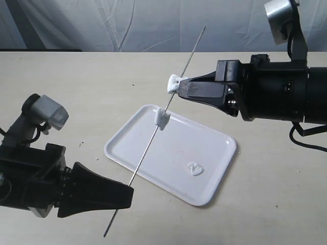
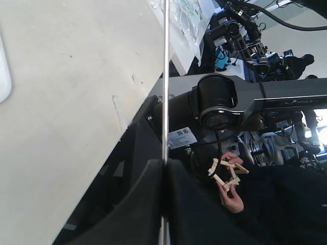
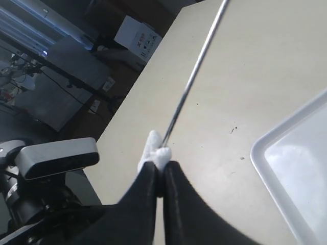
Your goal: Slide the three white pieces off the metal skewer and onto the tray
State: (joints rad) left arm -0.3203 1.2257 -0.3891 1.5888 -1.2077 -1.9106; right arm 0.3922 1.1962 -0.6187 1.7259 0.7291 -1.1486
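The thin metal skewer slants across the tray, held above it. My left gripper is shut on the skewer's lower part, and in the left wrist view the skewer runs straight out of the closed jaws. My right gripper is shut on the upper white piece, which is still threaded on the rod. From the right wrist that piece bulges out at the gripper. A second white piece sits lower on the skewer. The third white piece lies on the tray.
A beige table carries the tray, with a white cloth backdrop behind it. The skewer's lower tip pokes past my left gripper near the table's front edge. The tray's corner shows in the right wrist view.
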